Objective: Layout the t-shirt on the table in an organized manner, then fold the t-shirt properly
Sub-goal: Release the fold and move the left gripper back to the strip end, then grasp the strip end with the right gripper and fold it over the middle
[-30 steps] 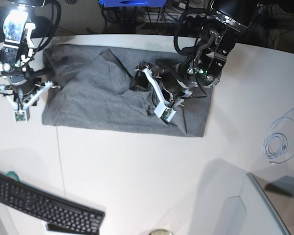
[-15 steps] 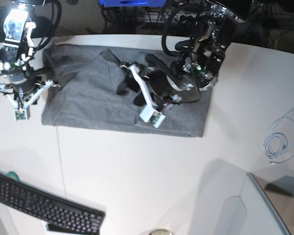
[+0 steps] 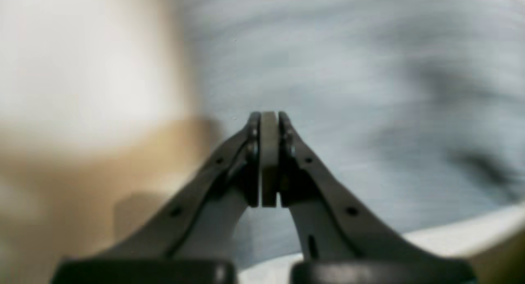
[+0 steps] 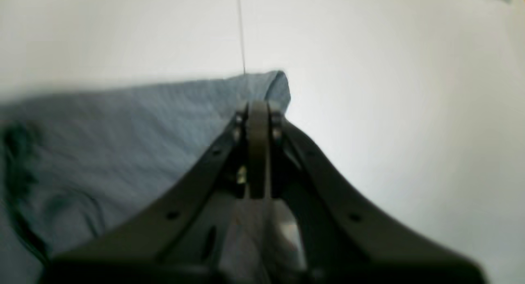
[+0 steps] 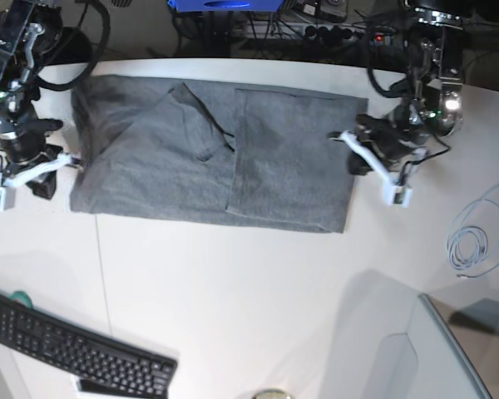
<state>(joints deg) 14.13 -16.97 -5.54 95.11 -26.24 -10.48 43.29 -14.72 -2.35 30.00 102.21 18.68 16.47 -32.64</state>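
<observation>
The t-shirt [image 5: 208, 158] lies flat on the white worktop [image 5: 233, 299], in its far half, as a wide grey rectangle; the right part is turned over the middle and makes a straight vertical edge near the centre, and a loose flap with a dark crease sits in the left half. I judge that the laying out is done and the folding is under way: one side fold seems placed, and the left side is not yet folded in. The next move probably calls for a grasp on the left edge, at its near and far corners, and for carrying it across to meet the fold already made, while the loose flap is kept smooth. The left tool [image 5: 374, 162] is just beside the right edge of the shirt, over the bare worktop. In its wrist view the jaws are pressed together with only their own pad between them, and no cloth is caught; the grey fabric is seen blurred behind. The right tool [image 5: 54, 166] is at the near left corner of the shirt. In its wrist view [image 4: 258, 124] the tips look nearly together, with the corner of the shirt directly beyond them, but I cannot tell if they pinch the cloth or only stand at it. A black keyboard [image 5: 75, 353] lies near the front left, well apart from the shirt.
</observation>
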